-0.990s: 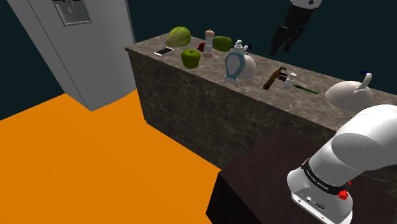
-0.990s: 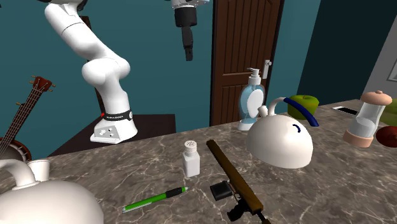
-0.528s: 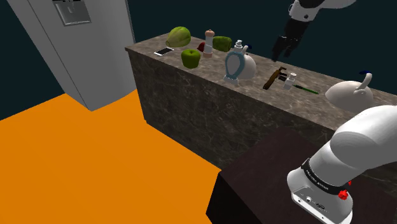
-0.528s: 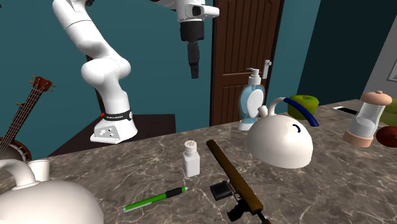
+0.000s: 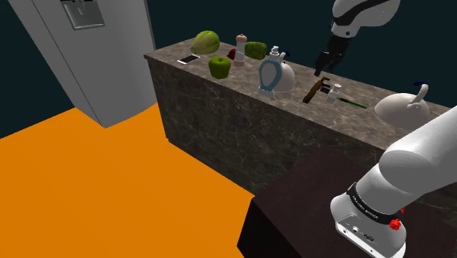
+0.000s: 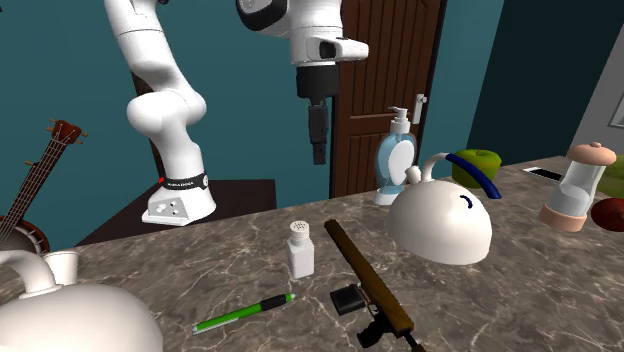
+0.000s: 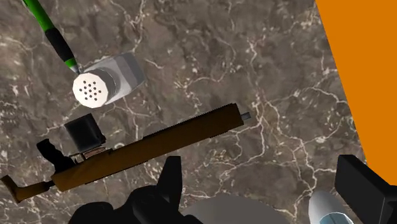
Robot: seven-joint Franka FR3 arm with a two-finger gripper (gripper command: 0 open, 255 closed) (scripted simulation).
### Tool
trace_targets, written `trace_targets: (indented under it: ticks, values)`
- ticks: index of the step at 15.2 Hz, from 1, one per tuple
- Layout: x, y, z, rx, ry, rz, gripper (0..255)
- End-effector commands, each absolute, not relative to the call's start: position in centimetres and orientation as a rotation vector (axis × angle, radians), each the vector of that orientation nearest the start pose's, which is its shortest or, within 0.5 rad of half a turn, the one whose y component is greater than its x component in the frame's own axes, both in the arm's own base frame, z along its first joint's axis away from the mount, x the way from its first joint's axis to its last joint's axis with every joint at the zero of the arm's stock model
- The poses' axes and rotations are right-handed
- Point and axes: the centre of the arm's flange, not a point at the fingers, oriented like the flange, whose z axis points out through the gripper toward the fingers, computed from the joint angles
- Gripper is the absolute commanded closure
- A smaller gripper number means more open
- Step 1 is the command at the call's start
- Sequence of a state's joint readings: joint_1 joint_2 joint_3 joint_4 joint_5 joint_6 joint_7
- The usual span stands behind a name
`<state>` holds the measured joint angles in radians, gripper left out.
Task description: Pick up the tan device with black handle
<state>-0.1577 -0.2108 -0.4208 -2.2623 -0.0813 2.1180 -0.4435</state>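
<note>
1. The claw (image 6: 319,150) hangs in the air above the desk (image 6: 520,300) and touches nothing. In the wrist view its two fingers stand wide apart, and nothing is gripped between them
2. The thing to pick up is a long brown device (image 7: 153,145) with a black handle at one end. It lies flat on the desk, below the claw and a little to one side of it. Its thin tip points toward open desk, and the handle end lies out past one finger
3. A white shaker (image 7: 105,81) stands near the device, on the side away from the claw. A small black block (image 7: 84,133) sits right against the device near the handle, and a green pen (image 7: 48,28) lies beyond the shaker
4. As I judge it, the task is at the approach stage: the device is untouched and nothing has been lifted. The claw is yet to centre over the brown body, lower, close and raise
5. The gap between the fingers seems to run nearly along the device, so a turn of the wrist looks needed before closing. The middle of the body looks like the safest place to grip, away from the shaker and block
</note>
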Motion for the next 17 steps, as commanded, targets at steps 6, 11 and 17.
trace_targets:
  ticks: [6,11,17]
  values:
    - [42.2,-35.2,40.0,-3.158,0.187,-0.058,0]
    - [43.3,-40.8,36.7,-3.164,0.222,-0.041,0]
    - [44.3,-46.7,33.3,-3.17,0.259,-0.024,0]
